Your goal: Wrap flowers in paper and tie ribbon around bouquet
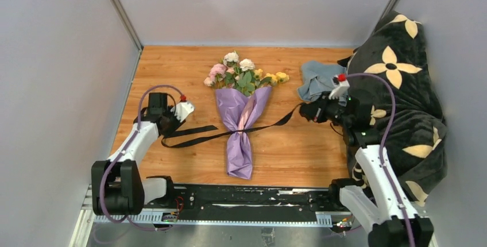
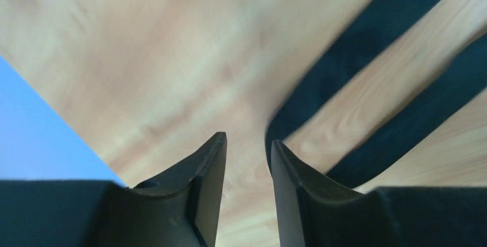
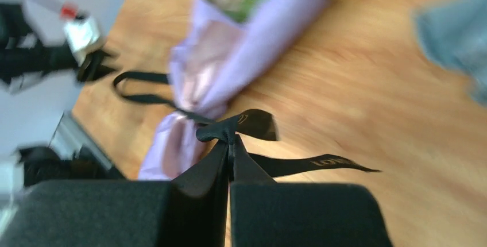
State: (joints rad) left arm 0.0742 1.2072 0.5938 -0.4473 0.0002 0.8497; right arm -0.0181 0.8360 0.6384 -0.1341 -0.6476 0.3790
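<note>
Spotting bouquet point(image 1: 241, 115) lying mid-table point(image 1: 298, 155), ribbon point(image 1: 195, 138) crossing its waist. Pinching ribbon's R end w/ right gripper point(image 3: 230, 143); keeping left gripper point(image 2: 247, 143) apart, empty, by L loop. Judging ribbon thin, floppy, prob. slippery: gripping flat, near ends.

Left gripper point(image 2: 247, 139) at bottom centre, dark fingers point(image 2: 201, 189) parted by a narrow gap, wood showing through it, blurred table point(image 2: 172, 57) filling the frame, two black ribbon point(image 2: 367, 46) bands slanting from upper right down to a bend just beside the right fingertip, blue patch point(image 2: 29, 126) at left edge
</note>
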